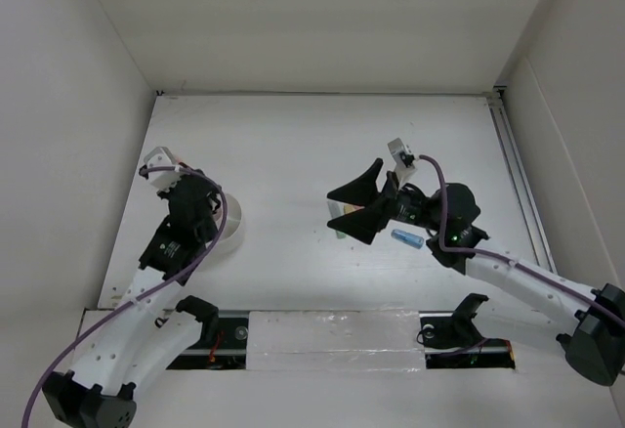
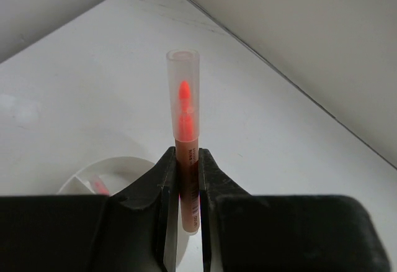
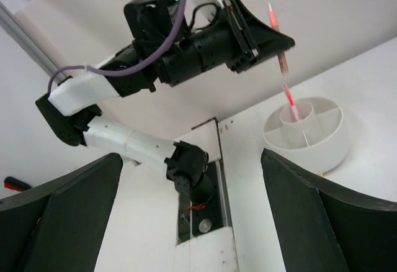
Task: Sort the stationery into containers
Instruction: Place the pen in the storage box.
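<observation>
The left pincer (image 2: 186,158) is pressed together on an orange marker (image 2: 183,98), pinching its lower barrel so the clear-capped end stands up past the fingertips. Below the jaws and a little to one side sits the white divided tub (image 2: 118,167); the right wrist view shows the marker hanging over it, slightly tilted. A pink pen (image 3: 291,103) appears to stand in the tub's central cup.

The step in hand looks like lowering the marker into a compartment. It would go best by first centring the marker's lower end over the chosen compartment, clear of the dividers and the pink pen, then descending until the end is below the rim before letting go.

The side wall is near the pincer's outer side; open table lies on its inner side.

Well apart across that stretch, the right pincer (image 1: 357,205) is spread wide and holds nothing. A blue marker (image 1: 407,238) lies just behind its jaws, beside the wrist.
</observation>
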Robot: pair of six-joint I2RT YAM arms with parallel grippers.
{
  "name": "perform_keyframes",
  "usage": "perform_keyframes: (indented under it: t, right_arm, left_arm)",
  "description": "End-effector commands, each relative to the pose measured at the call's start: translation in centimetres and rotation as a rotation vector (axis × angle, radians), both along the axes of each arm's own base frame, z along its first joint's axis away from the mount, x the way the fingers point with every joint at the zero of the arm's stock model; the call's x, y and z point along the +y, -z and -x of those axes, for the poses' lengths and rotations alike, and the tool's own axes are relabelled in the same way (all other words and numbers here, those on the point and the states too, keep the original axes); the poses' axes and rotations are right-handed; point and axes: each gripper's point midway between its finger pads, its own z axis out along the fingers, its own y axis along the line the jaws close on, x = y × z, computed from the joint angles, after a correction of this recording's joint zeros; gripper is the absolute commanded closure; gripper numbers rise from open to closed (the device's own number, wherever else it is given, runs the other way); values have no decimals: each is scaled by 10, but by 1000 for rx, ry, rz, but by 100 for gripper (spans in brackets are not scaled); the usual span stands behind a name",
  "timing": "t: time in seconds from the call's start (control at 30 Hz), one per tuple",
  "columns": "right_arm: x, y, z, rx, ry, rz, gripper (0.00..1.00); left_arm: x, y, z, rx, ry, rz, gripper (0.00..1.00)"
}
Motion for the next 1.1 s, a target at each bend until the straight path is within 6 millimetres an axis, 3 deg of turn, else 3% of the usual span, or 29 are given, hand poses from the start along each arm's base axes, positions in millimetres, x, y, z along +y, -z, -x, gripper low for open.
perform_keyframes:
  t: [0.0, 0.47, 0.7, 1.07]
  right_arm:
    - [-7, -2, 9, -50, -18, 3, 0]
    - [-15, 12, 12, -43, -15, 38, 0]
    - [-21, 15, 16, -52, 0, 34, 0]
    - [-21, 21, 20, -39, 8, 33, 0]
  left_arm:
    - [21, -16, 7, -68, -87, -58, 100]
    - [4, 19, 1, -88, 45, -124, 100]
    - [-3, 47, 2, -70, 89, -105, 100]
    - [18, 64, 13, -78, -23, -108, 100]
